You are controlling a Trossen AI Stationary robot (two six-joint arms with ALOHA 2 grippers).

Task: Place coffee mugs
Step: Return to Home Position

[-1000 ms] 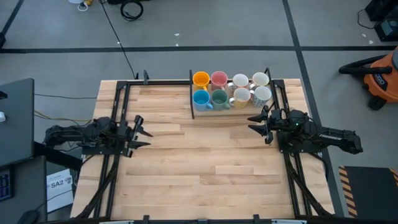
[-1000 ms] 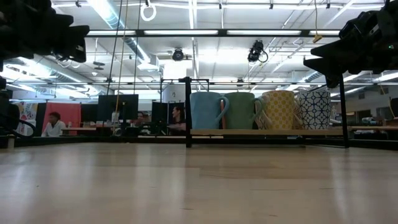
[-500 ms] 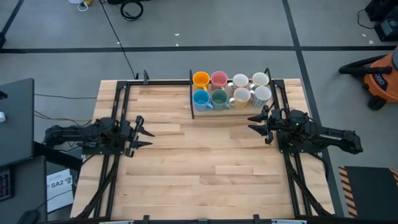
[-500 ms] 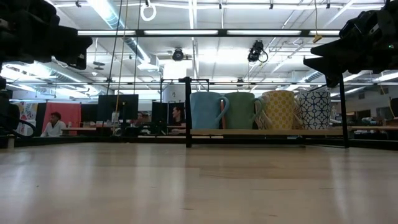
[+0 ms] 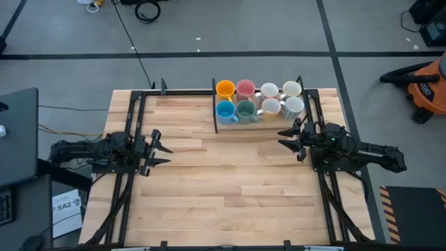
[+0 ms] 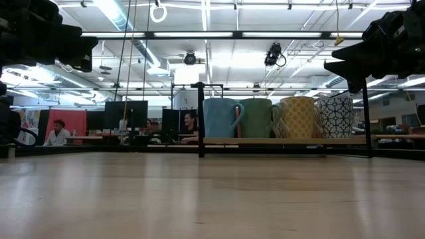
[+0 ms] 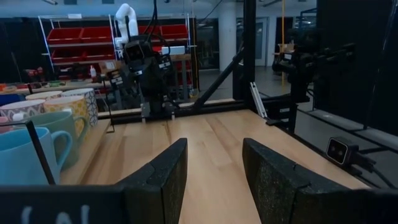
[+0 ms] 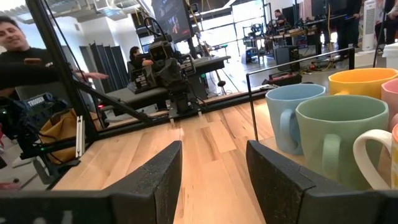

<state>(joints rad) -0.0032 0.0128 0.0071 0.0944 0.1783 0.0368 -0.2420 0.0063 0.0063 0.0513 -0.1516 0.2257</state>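
Eight mugs stand upright on their bases in two rows on a low rack at the table's far middle: orange, pink, two white behind; light blue, teal-green, a yellow-patterned one and a dark-patterned white one in front. My left gripper is open and empty at the table's left side. My right gripper is open and empty at the right, just near of the rack. The light blue and teal-green mugs show in the right wrist view.
The rack has a thin black frame with an upright post at its left end. Black rails run along the table's left and right sides. Bare wood fills the middle and near part. People show in the room beyond the table.
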